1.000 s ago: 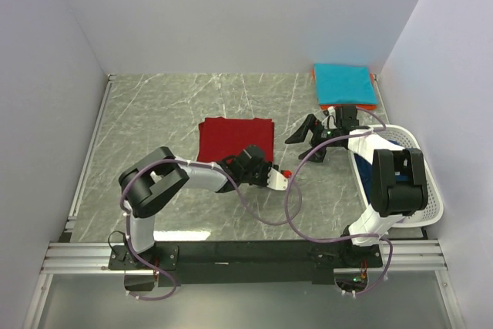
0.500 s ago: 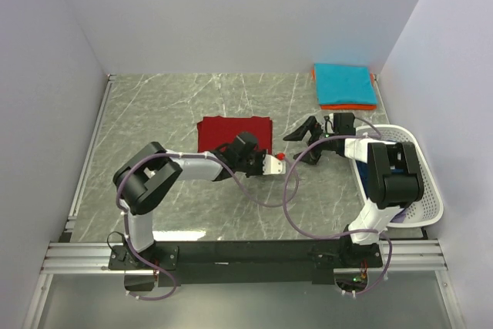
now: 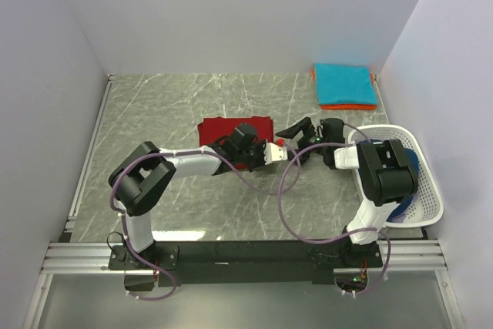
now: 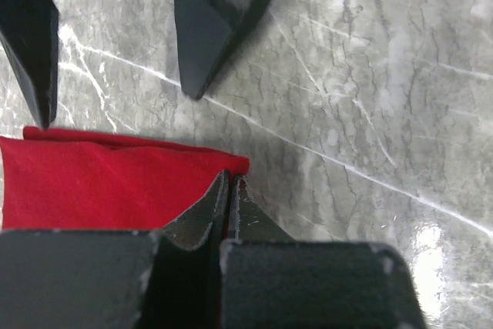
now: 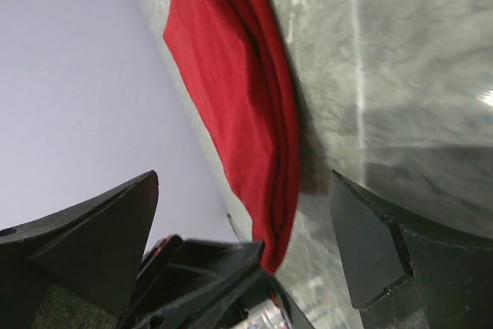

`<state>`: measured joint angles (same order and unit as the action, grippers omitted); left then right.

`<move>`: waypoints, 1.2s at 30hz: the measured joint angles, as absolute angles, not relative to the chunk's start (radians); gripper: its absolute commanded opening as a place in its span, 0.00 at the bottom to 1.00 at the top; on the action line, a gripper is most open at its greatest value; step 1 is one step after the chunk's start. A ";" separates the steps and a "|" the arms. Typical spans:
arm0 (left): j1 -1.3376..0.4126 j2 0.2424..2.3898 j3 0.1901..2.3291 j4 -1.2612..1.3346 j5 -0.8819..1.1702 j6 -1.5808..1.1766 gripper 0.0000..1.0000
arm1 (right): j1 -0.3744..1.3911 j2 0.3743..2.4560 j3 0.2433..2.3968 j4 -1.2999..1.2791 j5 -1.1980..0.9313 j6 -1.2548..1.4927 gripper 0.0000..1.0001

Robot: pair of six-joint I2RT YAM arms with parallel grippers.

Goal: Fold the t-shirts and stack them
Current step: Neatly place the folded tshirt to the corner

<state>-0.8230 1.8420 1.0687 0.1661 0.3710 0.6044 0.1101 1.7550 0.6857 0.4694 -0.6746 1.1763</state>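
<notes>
Orange shirt (image 3: pixel 350 106) mostly hidden beneath teal shirt (image 3: pixel 344 84), only edges showing. Navy shirt (image 3: pixel 414 163) in basket (image 3: pixel 431 190) largely hidden behind right arm (image 3: pixel 385 171).

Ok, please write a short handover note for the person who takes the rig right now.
Left pincer: shut at the dark red t-shirt's near right corner; grip unclear.
Right pincer: open, empty, beside that corner.
Done: teal t-shirt folded on orange t-shirt, far right; red one folded.
Left: stack the red; fold the navy t-shirt lying in the basket.
</notes>
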 measured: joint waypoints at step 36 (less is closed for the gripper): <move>-0.804 1.843 1.168 0.144 0.424 0.419 0.01 | 0.267 2.052 0.871 0.736 -0.374 1.278 0.39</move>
